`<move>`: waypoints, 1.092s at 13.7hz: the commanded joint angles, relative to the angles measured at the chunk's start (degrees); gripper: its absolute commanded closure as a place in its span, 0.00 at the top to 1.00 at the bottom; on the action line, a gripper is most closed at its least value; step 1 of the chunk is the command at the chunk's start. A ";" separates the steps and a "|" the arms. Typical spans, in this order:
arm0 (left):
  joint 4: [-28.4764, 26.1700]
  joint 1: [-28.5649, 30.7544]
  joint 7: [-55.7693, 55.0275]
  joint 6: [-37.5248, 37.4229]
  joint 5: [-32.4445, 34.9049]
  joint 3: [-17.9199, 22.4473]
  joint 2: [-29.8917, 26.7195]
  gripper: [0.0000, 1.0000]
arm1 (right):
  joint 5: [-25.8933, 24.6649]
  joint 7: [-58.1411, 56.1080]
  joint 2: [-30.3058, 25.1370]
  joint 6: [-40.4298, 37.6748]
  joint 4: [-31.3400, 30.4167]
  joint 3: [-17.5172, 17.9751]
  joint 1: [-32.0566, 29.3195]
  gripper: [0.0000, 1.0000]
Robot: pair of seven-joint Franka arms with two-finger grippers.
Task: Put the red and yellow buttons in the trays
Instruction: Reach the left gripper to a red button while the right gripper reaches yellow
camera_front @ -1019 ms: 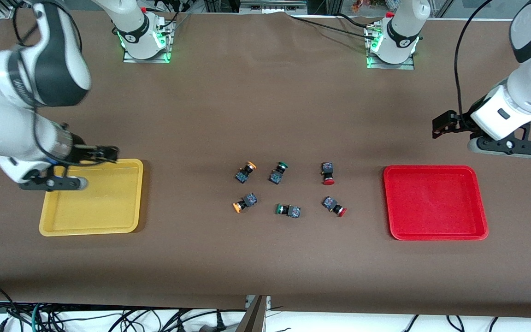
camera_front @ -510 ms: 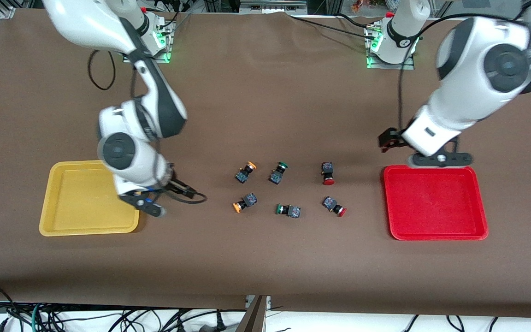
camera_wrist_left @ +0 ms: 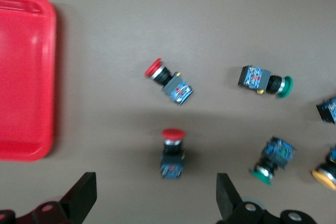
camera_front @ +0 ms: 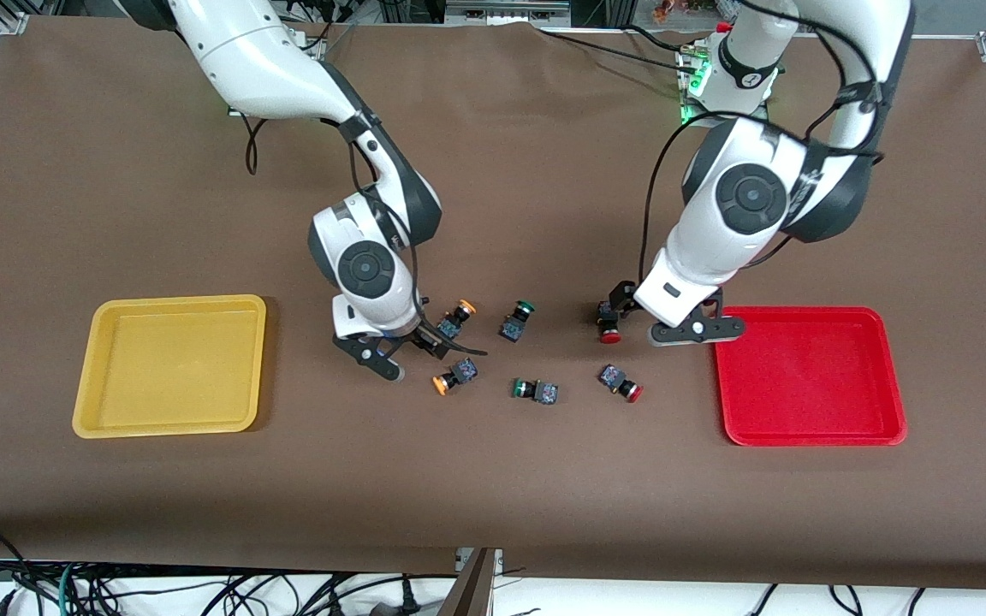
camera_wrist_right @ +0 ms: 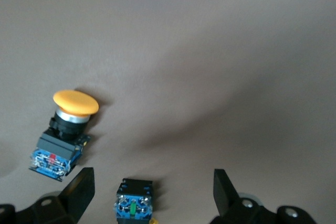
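Six buttons lie mid-table. Two have yellow caps (camera_front: 457,317) (camera_front: 454,376), two have red caps (camera_front: 608,322) (camera_front: 621,383). My right gripper (camera_front: 429,336) is open low beside the farther yellow button. In the right wrist view (camera_wrist_right: 152,198) a dark button body (camera_wrist_right: 134,200) lies between the fingers with its cap hidden, and the nearer yellow button (camera_wrist_right: 65,129) lies beside it. My left gripper (camera_front: 617,306) is open over the farther red button. It (camera_wrist_left: 155,203) is still high above that button (camera_wrist_left: 172,153); the other red one (camera_wrist_left: 169,80) lies past it. Yellow tray (camera_front: 169,365) and red tray (camera_front: 810,376) hold nothing.
Two green-capped buttons (camera_front: 516,319) (camera_front: 536,391) lie between the yellow and red pairs; they also show in the left wrist view (camera_wrist_left: 265,81) (camera_wrist_left: 273,158). The red tray's corner (camera_wrist_left: 21,77) shows there too. Brown cloth covers the table.
Both arms have swung in from the table's ends to the buttons in the middle: the right from over the yellow tray, the left from beside the red tray. No button has moved.
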 commanded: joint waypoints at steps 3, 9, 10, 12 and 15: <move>-7.88 -2.97 -3.10 12.38 0.30 0.64 2.31 1.00 | 0.41 3.83 2.90 3.31 1.03 -0.39 2.46 1.00; -10.07 -3.95 -10.23 20.37 10.06 0.55 8.29 1.00 | 0.50 4.18 4.58 4.28 0.94 -0.39 4.75 1.00; -10.52 -3.95 -10.23 22.22 10.14 0.64 9.26 1.00 | 0.50 4.62 4.58 4.28 0.94 -0.39 5.02 1.00; -10.52 -3.95 -10.23 23.90 10.14 0.64 11.19 1.00 | 0.50 4.53 4.66 4.28 0.94 -0.39 5.37 0.81; -10.52 -3.95 -10.32 24.96 10.14 0.55 12.17 1.00 | 0.50 3.13 4.75 4.28 0.94 -0.39 5.37 0.21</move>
